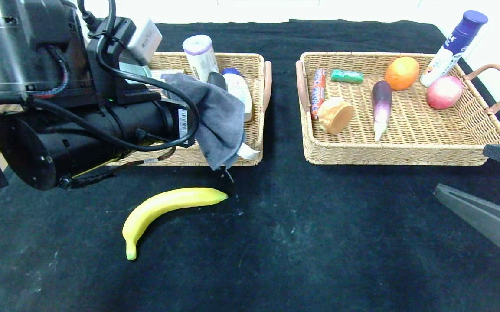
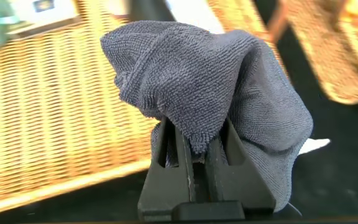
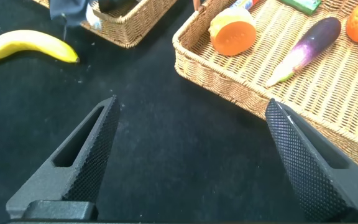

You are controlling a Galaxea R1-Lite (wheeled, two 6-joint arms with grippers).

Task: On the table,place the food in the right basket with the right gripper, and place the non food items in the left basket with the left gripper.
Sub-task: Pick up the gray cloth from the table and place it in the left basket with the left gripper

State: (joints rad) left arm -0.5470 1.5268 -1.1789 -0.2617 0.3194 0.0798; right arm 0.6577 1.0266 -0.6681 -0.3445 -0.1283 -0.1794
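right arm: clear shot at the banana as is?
Probably yes. The right gripper is open over bare cloth, and the banana lies alone in front of the baskets; the cloth-holding left gripper hovers close by.

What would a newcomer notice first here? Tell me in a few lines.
The left pincer stands out first: shut on a grey cloth, it holds the cloth over the front edge of the left basket. Next comes the yellow banana, alone on the black table in front of that basket. The right pincer hangs open near the front right corner of the right basket.
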